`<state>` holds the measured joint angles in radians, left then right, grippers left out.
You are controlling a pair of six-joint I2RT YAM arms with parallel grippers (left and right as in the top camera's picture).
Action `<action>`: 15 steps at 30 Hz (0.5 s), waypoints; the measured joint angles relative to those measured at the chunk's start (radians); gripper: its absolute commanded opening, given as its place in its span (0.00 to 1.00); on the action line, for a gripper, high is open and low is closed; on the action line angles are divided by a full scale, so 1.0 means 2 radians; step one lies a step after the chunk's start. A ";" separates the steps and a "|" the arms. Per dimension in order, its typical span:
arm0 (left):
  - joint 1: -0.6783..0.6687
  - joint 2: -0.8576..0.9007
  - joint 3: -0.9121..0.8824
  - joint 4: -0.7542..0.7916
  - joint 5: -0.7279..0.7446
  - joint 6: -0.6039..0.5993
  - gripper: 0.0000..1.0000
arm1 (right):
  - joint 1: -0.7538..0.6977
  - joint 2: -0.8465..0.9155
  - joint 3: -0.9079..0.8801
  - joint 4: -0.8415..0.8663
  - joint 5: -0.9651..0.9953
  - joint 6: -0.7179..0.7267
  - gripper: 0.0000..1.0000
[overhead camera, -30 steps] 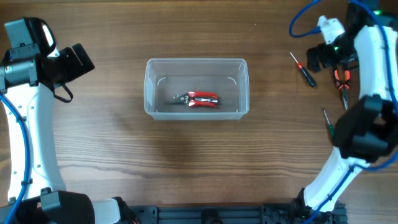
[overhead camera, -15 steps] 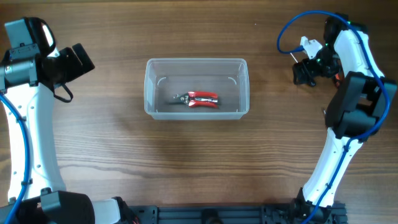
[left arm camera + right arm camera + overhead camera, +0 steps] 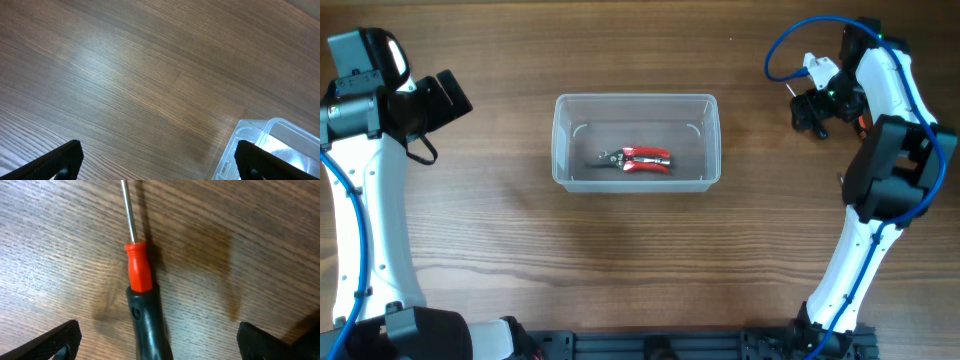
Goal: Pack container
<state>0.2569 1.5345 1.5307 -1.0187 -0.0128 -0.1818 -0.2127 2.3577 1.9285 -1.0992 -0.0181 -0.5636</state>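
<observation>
Hovering over a screwdriver [image 3: 138, 275] at the far right, the right gripper [image 3: 157, 341] stands spread, its fingers [image 3: 55, 341] straddling the handle across its long axis; the container [image 3: 636, 99], holding red pliers [image 3: 640, 158], sits well to its left; the left gripper [image 3: 157, 162], also spread, is empty.

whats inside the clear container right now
One red-handled cutting tool lies flat on the floor of the container, near the middle. It is clear and lidless, so nothing looks hidden; the left wrist view catches only one corner.
</observation>
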 measured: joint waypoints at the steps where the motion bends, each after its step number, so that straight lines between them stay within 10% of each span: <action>1: 0.000 0.000 0.000 0.000 0.000 0.000 1.00 | 0.000 0.000 0.000 -0.004 0.000 0.000 0.99; 15: 0.000 0.000 0.000 -0.004 0.000 0.000 1.00 | 0.007 0.013 0.004 -0.021 0.019 0.018 0.80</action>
<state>0.2569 1.5345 1.5307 -1.0275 -0.0124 -0.1822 -0.1989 2.3844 1.9369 -1.1419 0.0200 -0.5270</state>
